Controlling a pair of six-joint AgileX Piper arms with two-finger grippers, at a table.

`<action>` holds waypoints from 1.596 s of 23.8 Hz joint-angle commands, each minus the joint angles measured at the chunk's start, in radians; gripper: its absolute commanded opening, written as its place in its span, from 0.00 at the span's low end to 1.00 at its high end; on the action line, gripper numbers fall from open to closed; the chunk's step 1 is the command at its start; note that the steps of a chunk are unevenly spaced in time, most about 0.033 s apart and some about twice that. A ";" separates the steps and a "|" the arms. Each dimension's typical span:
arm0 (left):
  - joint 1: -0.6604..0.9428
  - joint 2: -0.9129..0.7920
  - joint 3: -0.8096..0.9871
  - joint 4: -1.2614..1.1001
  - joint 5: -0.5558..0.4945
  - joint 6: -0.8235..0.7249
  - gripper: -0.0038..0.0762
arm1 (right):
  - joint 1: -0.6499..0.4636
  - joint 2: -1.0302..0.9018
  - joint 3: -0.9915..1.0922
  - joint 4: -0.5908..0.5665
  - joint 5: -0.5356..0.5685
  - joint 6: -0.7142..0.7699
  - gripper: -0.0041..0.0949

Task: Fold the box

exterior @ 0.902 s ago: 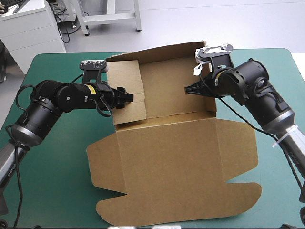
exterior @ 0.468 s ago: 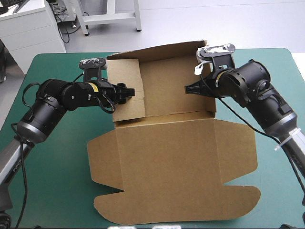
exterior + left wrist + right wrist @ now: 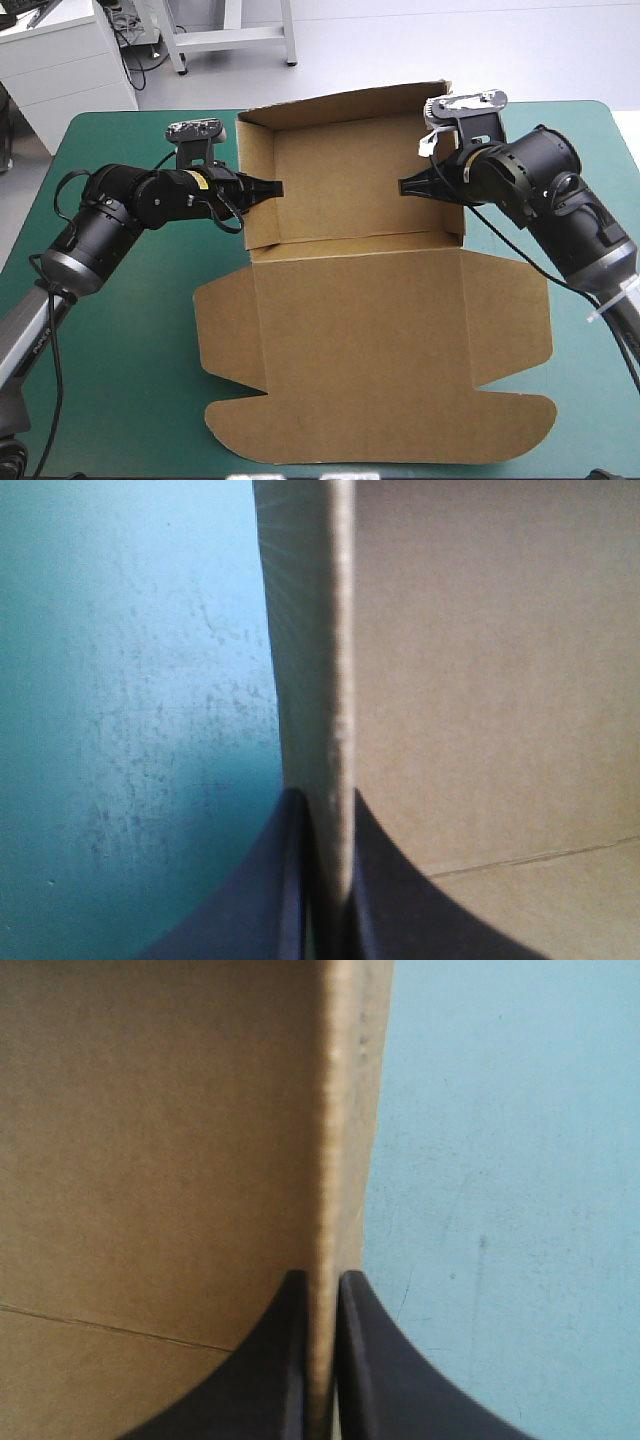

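The left gripper, two broad black fin-shaped fingers, is pinched almost closed on the upright left side wall of the box, a cut sheet of brown corrugated board. In my left wrist view the wall's edge runs straight up between the fingers, with the teal-green table cover on its outer side and the box's inner face on the other. The right gripper of the same build clamps the opposite side wall in the same way (its wrist view is a near mirror of the left one). I see the box at the middle of the table. Its tray part is held up toward the far edge with the back wall and both side walls raised. Its broad lid panel and rounded flaps slope down toward the near edge.
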 commanded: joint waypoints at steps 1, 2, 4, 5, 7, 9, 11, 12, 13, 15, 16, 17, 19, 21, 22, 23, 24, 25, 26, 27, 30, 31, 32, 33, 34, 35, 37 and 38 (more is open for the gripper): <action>-0.015 -0.031 -0.037 -0.081 -0.097 0.003 0.01 | 0.010 -0.039 -0.032 0.075 -0.092 -0.008 0.02; -0.015 -0.031 -0.037 -0.081 -0.097 0.003 0.01 | 0.010 -0.039 -0.032 0.076 -0.077 -0.008 0.02; -0.015 -0.031 -0.037 -0.081 -0.097 0.003 0.01 | 0.010 -0.039 -0.032 0.072 -0.039 -0.008 0.02; -0.015 -0.031 -0.037 -0.071 -0.093 0.007 0.01 | 0.010 -0.039 -0.032 0.062 -0.014 -0.008 0.02; -0.015 -0.016 -0.045 -0.013 -0.035 0.014 0.01 | 0.006 -0.029 -0.032 0.029 0.037 -0.020 0.02; -0.015 0.015 -0.074 0.040 0.031 0.003 0.01 | -0.002 -0.018 -0.032 0.008 0.036 -0.013 0.02; -0.015 0.054 -0.108 0.049 0.089 -0.004 0.01 | -0.017 -0.002 -0.032 0.025 0.047 -0.015 0.02; -0.015 0.076 -0.129 0.049 0.113 -0.004 0.01 | -0.024 0.008 -0.032 0.039 0.064 -0.020 0.02; -0.015 0.098 -0.149 0.049 0.133 -0.004 0.01 | -0.033 0.017 -0.032 0.045 0.083 -0.025 0.02; -0.015 0.144 -0.197 0.053 0.188 -0.004 0.01 | -0.057 0.046 -0.030 0.071 0.098 -0.043 0.02; -0.015 0.166 -0.217 0.053 0.215 -0.004 0.01 | -0.076 0.060 -0.030 0.102 0.098 -0.052 0.02; -0.015 0.184 -0.232 0.053 0.235 -0.009 0.01 | -0.093 0.075 -0.030 0.144 0.098 -0.061 0.02; -0.015 0.221 -0.262 0.075 0.270 -0.044 0.01 | -0.136 0.106 -0.030 0.234 0.098 -0.103 0.02; -0.015 0.240 -0.266 0.126 0.263 -0.106 0.01 | -0.190 0.151 -0.030 0.327 0.098 -0.147 0.02; -0.013 0.259 -0.266 0.155 0.265 -0.106 0.01 | -0.216 0.179 -0.030 0.342 0.098 -0.162 0.02; -0.013 0.268 -0.266 0.176 0.270 -0.106 0.01 | -0.223 0.194 -0.030 0.342 0.098 -0.170 0.02; -0.013 0.290 -0.266 0.207 0.280 -0.106 0.01 | -0.234 0.221 -0.030 0.342 0.098 -0.179 0.02; -0.013 0.299 -0.266 0.210 0.282 -0.106 0.01 | -0.239 0.237 -0.030 0.342 0.098 -0.179 0.02; -0.013 0.311 -0.266 0.210 0.282 -0.106 0.01 | -0.239 0.265 -0.030 0.342 0.098 -0.179 0.02; -0.013 0.318 -0.266 0.210 0.280 -0.106 0.01 | -0.239 0.278 -0.030 0.339 0.098 -0.179 0.02; -0.013 0.339 -0.266 0.210 0.273 -0.103 0.01 | -0.240 0.346 -0.030 0.337 0.098 -0.199 0.02; -0.013 0.348 -0.266 0.210 0.273 -0.103 0.01 | -0.240 0.367 -0.030 0.339 0.098 -0.207 0.02; -0.013 0.353 -0.266 0.210 0.273 -0.103 0.01 | -0.240 0.381 -0.030 0.339 0.098 -0.209 0.02; -0.013 0.357 -0.266 0.203 0.273 -0.103 0.01 | -0.240 0.392 -0.030 0.341 0.098 -0.211 0.02; -0.013 0.364 -0.266 0.203 0.273 -0.107 0.01 | -0.240 0.402 -0.030 0.341 0.098 -0.216 0.02; -0.013 0.368 -0.266 0.202 0.275 -0.107 0.01 | -0.240 0.404 -0.030 0.347 0.098 -0.218 0.03; -0.013 0.374 -0.266 0.202 0.283 -0.107 0.01 | -0.240 0.404 -0.030 0.347 0.098 -0.221 0.03; -0.013 0.375 -0.266 0.199 0.285 -0.107 0.01 | -0.240 0.404 -0.032 0.347 0.098 -0.221 0.03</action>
